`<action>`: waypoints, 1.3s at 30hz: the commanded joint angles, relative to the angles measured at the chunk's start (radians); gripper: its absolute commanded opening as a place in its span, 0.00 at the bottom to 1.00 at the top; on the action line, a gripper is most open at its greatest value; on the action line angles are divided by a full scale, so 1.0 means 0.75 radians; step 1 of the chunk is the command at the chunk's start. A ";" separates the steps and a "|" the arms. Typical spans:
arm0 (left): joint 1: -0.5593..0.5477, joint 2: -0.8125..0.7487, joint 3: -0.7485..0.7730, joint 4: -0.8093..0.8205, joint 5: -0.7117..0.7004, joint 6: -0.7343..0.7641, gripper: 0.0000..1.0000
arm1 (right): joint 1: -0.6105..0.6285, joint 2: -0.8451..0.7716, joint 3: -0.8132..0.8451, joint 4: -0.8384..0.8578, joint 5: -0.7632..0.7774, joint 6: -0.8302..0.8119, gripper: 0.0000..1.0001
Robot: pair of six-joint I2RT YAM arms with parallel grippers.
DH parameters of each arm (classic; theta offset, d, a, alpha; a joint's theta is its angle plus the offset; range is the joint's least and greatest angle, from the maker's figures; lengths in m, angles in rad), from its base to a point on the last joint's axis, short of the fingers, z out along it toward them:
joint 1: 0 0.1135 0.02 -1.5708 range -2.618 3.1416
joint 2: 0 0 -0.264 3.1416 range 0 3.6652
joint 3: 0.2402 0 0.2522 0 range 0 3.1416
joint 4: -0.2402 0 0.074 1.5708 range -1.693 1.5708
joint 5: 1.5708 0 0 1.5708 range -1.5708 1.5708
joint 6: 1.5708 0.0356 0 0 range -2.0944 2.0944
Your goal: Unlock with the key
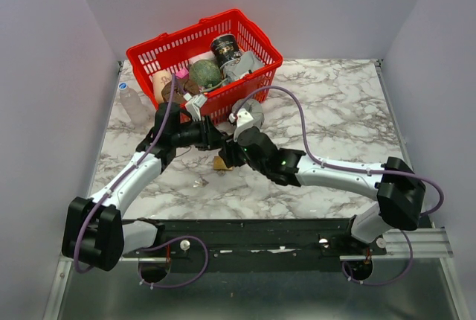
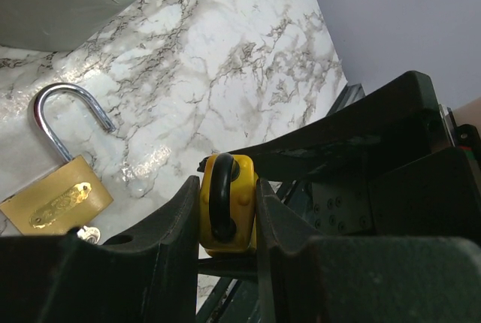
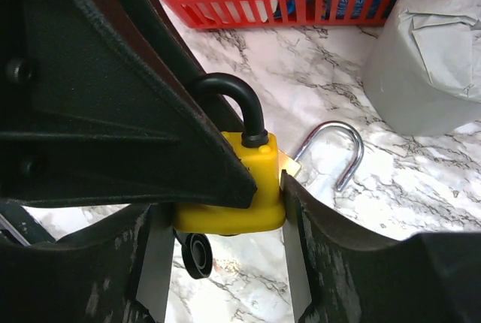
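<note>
Marble-patterned table, walled on three sides by plain pale panels. A red basket of sundry items stands at the far edge, and a grey wrapped bundle sits just in front of it. Both arms converge at mid-table, just ahead of the bundle. The left gripper is clamped on the body of the yellow padlock and holds it clear of the surface. The lock's long axis runs from its black shackle, which points toward the basket, down to its keyway end, which faces the right wrist. The right gripper straddles that lower end. Its fingers bear on both sides of the lock. The black keyhole cover hangs open below the lock, with no key seated in the keyway. The free space is tight, because the left finger crowds one side. A brass padlock with its shackle sprung open lies flat on the marble nearby.
</note>
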 commanded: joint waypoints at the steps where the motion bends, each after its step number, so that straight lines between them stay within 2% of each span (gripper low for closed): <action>1: -0.011 0.000 0.015 0.007 0.045 0.021 0.13 | 0.007 0.011 -0.022 0.010 0.081 0.068 0.28; 2: -0.011 -0.006 0.019 0.001 0.037 0.038 0.26 | 0.007 0.011 -0.030 0.010 0.067 0.080 0.24; 3: -0.011 -0.020 0.021 -0.009 0.022 0.046 0.35 | 0.007 0.011 -0.040 0.008 0.061 0.095 0.15; 4: -0.011 -0.030 0.027 -0.026 0.004 0.058 0.44 | 0.007 0.005 -0.063 0.004 0.061 0.129 0.12; 5: -0.011 -0.045 0.031 -0.052 -0.045 0.072 0.59 | 0.005 0.003 -0.075 -0.003 0.059 0.144 0.10; 7: -0.011 -0.088 0.047 -0.117 -0.106 0.121 0.71 | -0.005 -0.008 -0.093 -0.019 0.061 0.180 0.09; 8: -0.011 -0.104 0.051 -0.138 -0.186 0.138 0.81 | -0.015 -0.020 -0.116 -0.035 0.061 0.195 0.09; 10: -0.011 -0.159 0.062 -0.191 -0.276 0.175 0.89 | -0.052 -0.040 -0.146 -0.076 0.059 0.234 0.09; 11: -0.011 -0.178 0.064 -0.210 -0.321 0.183 0.98 | -0.064 -0.061 -0.179 -0.094 0.063 0.244 0.09; 12: -0.011 -0.212 0.068 -0.226 -0.417 0.193 0.99 | -0.076 -0.069 -0.198 -0.099 0.063 0.252 0.09; 15: -0.009 -0.268 0.068 -0.273 -0.540 0.220 0.99 | -0.130 -0.079 -0.245 -0.127 0.061 0.283 0.09; 22: -0.011 -0.292 0.080 -0.308 -0.577 0.222 0.99 | -0.293 0.008 -0.253 -0.215 -0.029 0.365 0.12; 27: -0.011 -0.299 0.078 -0.314 -0.581 0.224 0.99 | -0.336 0.072 -0.222 -0.250 -0.025 0.359 0.20; 32: -0.011 -0.286 0.088 -0.334 -0.583 0.226 0.99 | -0.371 0.164 -0.151 -0.301 -0.017 0.326 0.24; 35: -0.011 -0.288 0.088 -0.337 -0.589 0.226 0.99 | -0.373 0.197 -0.128 -0.311 0.010 0.314 0.31; 38: -0.011 -0.284 0.088 -0.341 -0.593 0.226 0.99 | -0.377 0.221 -0.114 -0.316 0.004 0.314 0.44; 39: -0.011 -0.280 0.088 -0.343 -0.593 0.228 0.99 | -0.377 0.225 -0.112 -0.316 -0.006 0.316 0.55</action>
